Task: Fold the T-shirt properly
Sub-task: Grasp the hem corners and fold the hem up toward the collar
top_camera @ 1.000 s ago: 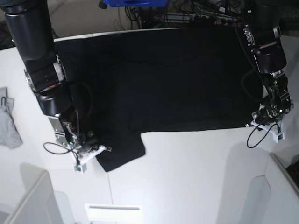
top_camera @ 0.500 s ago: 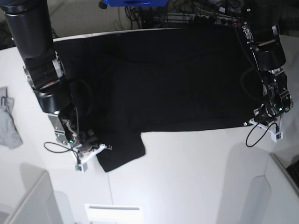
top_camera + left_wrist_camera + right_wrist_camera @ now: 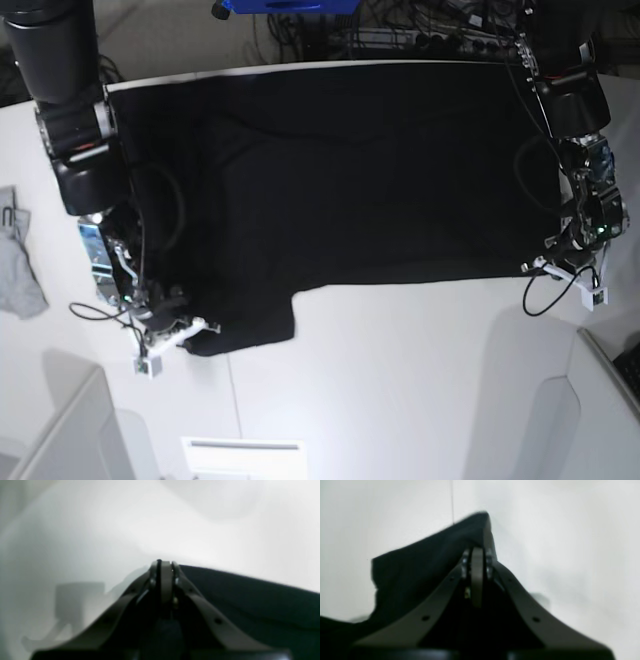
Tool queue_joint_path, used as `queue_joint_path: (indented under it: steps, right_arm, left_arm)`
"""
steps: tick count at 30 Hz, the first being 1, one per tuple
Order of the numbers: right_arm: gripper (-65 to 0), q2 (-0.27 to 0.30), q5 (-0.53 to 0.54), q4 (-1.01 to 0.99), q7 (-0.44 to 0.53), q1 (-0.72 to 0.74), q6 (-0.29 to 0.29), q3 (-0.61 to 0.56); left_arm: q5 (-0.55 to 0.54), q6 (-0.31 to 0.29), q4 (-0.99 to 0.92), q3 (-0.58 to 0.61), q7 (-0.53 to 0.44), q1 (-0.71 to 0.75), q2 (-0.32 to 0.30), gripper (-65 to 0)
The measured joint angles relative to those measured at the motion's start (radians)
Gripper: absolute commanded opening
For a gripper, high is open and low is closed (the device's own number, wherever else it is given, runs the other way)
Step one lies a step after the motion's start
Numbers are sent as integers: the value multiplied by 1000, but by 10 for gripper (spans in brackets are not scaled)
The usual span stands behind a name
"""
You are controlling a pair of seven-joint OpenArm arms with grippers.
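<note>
The black T-shirt (image 3: 350, 170) lies spread flat on the white table (image 3: 400, 370), with one short sleeve sticking out at its near left corner. My right gripper (image 3: 188, 328) is shut on that sleeve. In the right wrist view the dark cloth (image 3: 420, 562) rises past the closed right gripper (image 3: 477, 551). My left gripper (image 3: 535, 266) sits at the shirt's near right hem corner. In the left wrist view the left gripper (image 3: 162, 563) is shut, and the black hem edge (image 3: 250, 600) runs off to the right from its tips. No print or label shows.
A small light grey cloth (image 3: 18, 265) lies at the table's left edge. A blue object (image 3: 285, 5) and cables sit behind the far edge. White raised panels stand at the near left (image 3: 60, 430) and near right (image 3: 600, 400) corners.
My left gripper has closed on the hem corner. The right arm has shifted left, dragging the sleeve left and slightly away from the near edge.
</note>
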Motion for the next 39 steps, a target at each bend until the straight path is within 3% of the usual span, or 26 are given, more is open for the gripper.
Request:
queue_joint_path:
  steps: [7,14,29,34,39]
  right_arm:
    - [-650,46,-2,177,-77,-79,-21,101]
    - [-650,75,-2,284,-149,-162,-24,190]
    - [-650,75,-3,530,-287,-375,-24,409]
    - [-650,74,-2,594,-319,-444,-24,449]
    - [-650,75,-5,654,-335,-472,-24,474]
  left_arm:
    - [-3,0,183,0,37,96,3,-650]
    - [-235,2,279,-58,69,192,-11,-650]
    - [-252,0,517,-61,72,404,-11,-650]
    - [-326,3,574,-164,76,472,0,-650]
    - [-436,0,629,-221,188,481,10,-650]
